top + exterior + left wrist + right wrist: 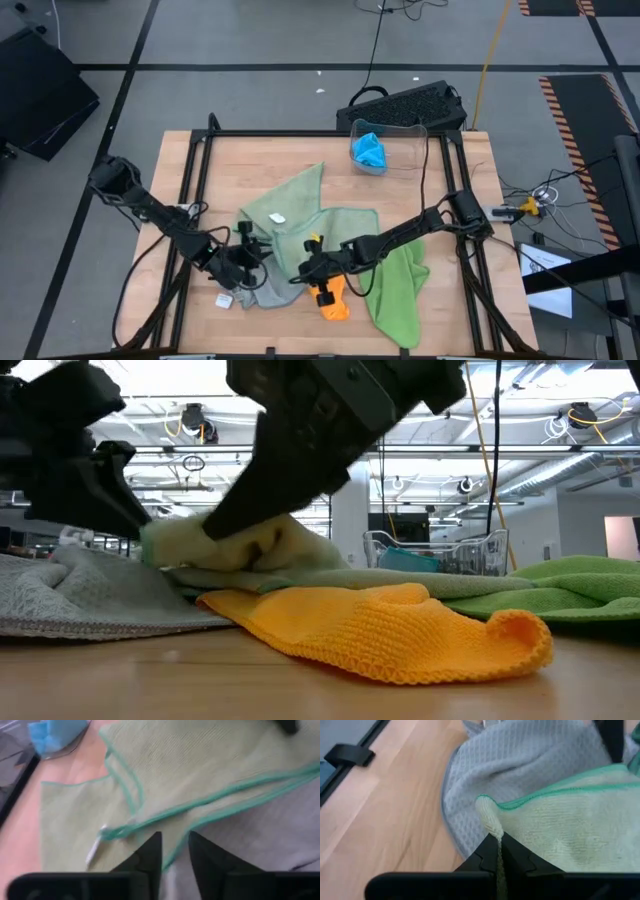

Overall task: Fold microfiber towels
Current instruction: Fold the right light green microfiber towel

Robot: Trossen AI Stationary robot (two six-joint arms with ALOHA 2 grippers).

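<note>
Under the right pincer [498, 851], pinching sage towel [570, 830], grey towel [520, 765] lies half-hidden.

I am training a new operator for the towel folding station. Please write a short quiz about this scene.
1. True or false: the right end effector is shut on the sage green towel.
2. Which towel lies in the clear bin? A orange, B blue, C grey.
3. Which towel lies nearest the low camera?

Key: 1 true. 2 B, the blue towel. 3 The orange towel.
</note>
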